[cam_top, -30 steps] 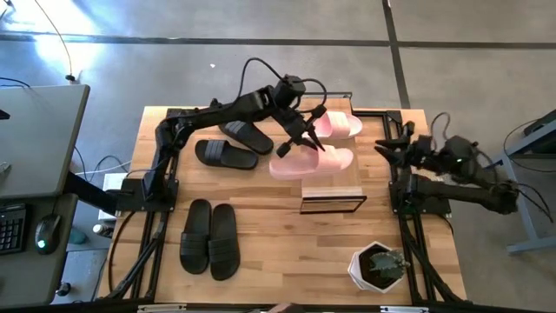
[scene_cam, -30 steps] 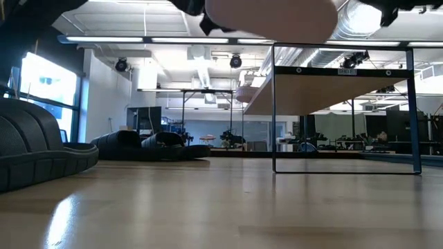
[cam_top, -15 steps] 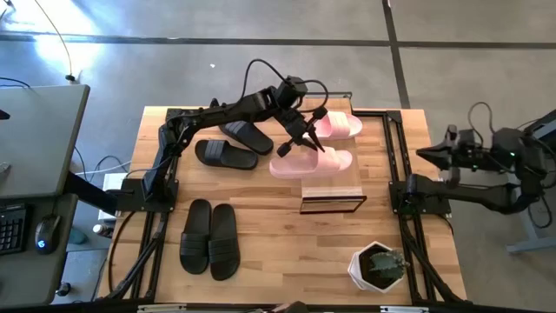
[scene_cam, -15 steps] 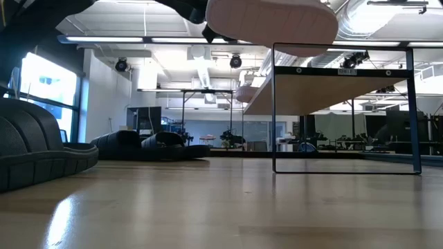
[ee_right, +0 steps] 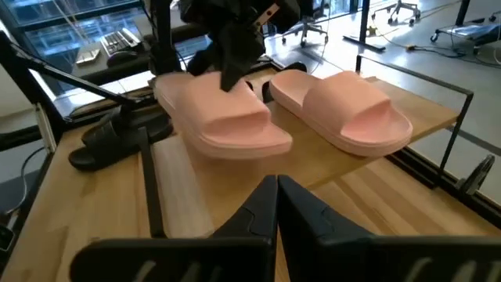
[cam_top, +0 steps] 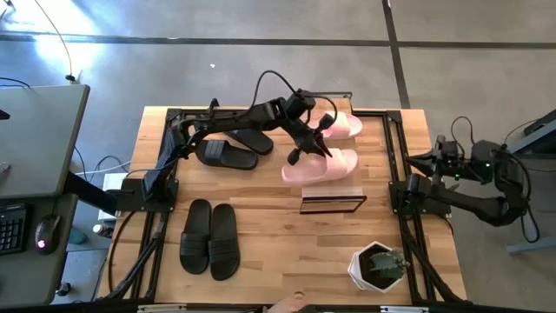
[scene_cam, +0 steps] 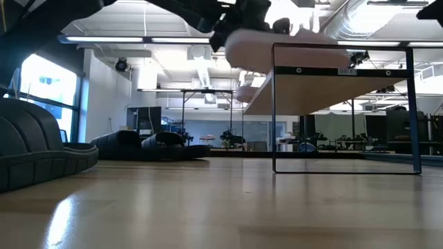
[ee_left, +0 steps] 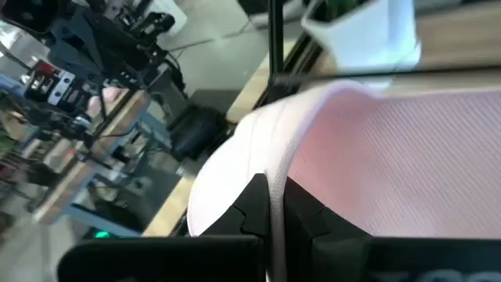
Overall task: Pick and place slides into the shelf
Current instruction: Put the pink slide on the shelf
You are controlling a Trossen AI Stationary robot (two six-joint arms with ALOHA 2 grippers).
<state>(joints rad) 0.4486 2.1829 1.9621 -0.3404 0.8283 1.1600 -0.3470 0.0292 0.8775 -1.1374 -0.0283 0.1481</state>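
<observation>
Two sandals are light pink, the other four matte black. The shelf has a pale wood top on a thin black frame. The worktop is light wood; the plant pot is white.

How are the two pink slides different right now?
The left claw is shut on the nearer pink slide, holding it up at the shelf; the farther pink slide lies free on the shelf. No claw touches the farther one. Both are the same pale pink with one wide strap.
</observation>
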